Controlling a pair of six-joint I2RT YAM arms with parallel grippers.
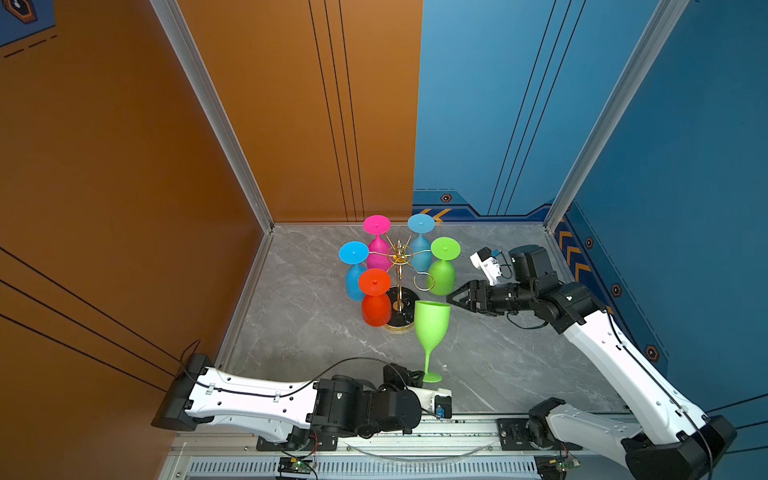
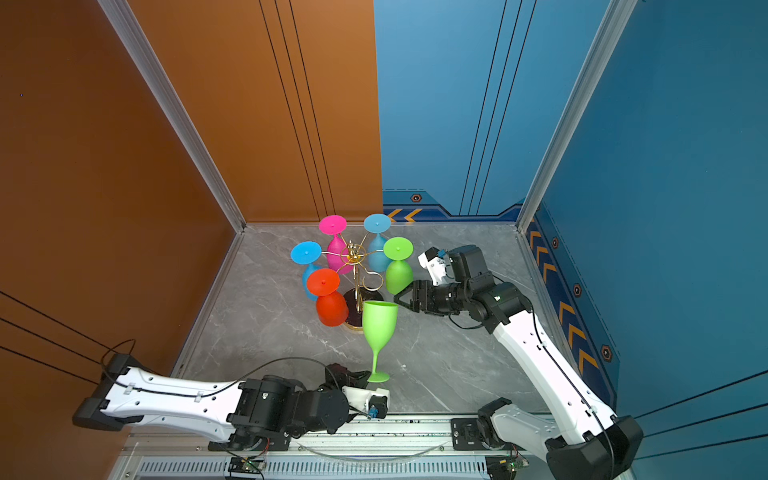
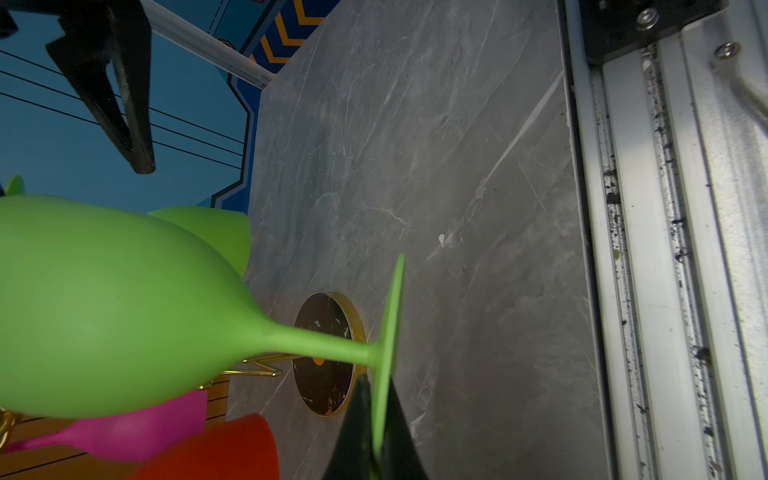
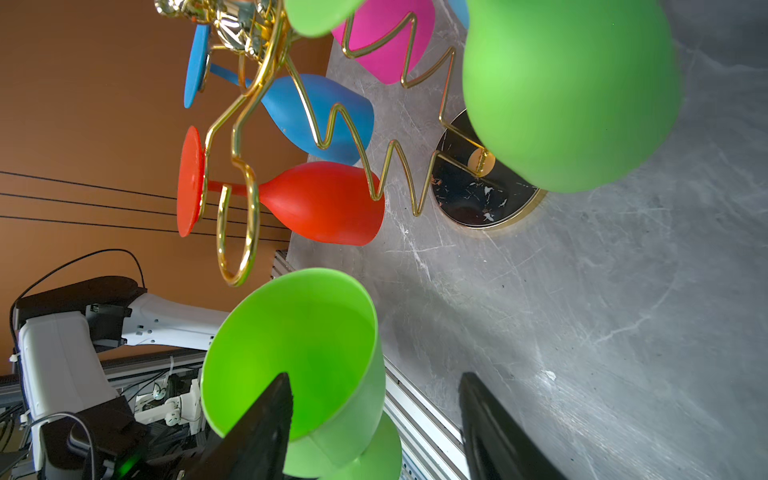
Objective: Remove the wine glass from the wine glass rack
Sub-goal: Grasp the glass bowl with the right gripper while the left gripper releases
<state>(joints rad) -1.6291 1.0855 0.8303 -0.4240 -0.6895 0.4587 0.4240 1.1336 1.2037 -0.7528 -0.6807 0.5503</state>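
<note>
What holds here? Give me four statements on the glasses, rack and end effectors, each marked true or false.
1. One loop of the rack is empty. True.
2. The left end effector holds the loose green glass by its bowl. False: it pinches the foot.
3. The right end effector is open. True.
4. The red glass is off the rack. False: it hangs bowl down from it.

Wine glass rack (image 1: pixel 399 254), 5 hung glasses (image 1: pixel 376 309) crowd back centre; green glass (image 1: pixel 432 324) just in front; tabletop (image 1: pixel 519 365) right side open.
</note>
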